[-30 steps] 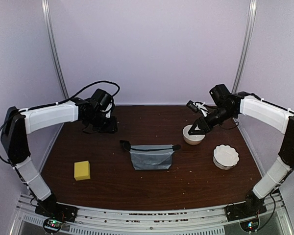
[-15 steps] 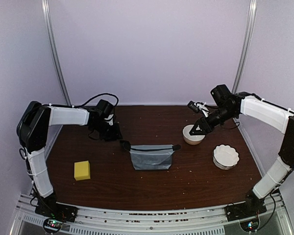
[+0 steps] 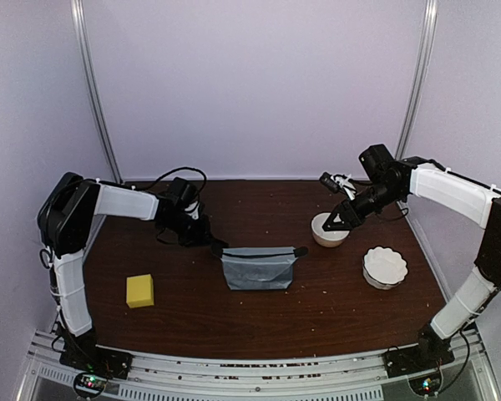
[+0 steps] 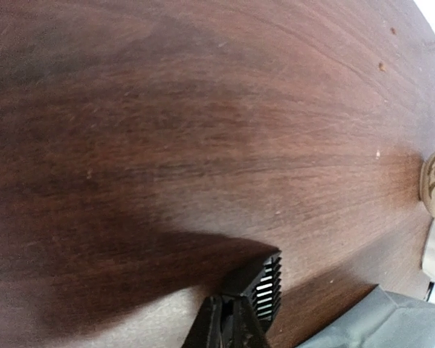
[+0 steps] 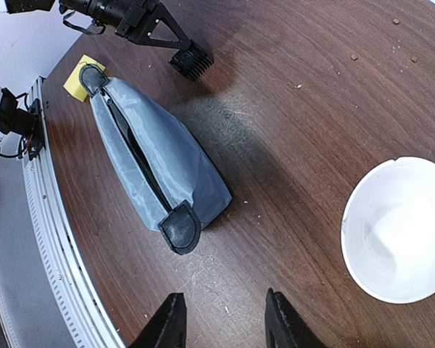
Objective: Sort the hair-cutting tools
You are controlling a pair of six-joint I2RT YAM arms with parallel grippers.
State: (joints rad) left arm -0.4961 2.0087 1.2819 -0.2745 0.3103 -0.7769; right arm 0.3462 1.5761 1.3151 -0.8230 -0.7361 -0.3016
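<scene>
Grey zip pouch (image 3: 259,267) lay mid-tabletop (image 3: 192,322), and we saw the tiny black attachment (image 5: 191,59) pinched in the closed left tool (image 3: 210,241), just beside the pouch's end. A yellow block (image 3: 139,291) sat well apart. The right tool (image 5: 225,322) hung part open and empty by a white bowl (image 3: 330,234), with a scalloped bowl (image 3: 385,267) near. We noted dark wood and pale lilac walls (image 3: 250,83).
</scene>
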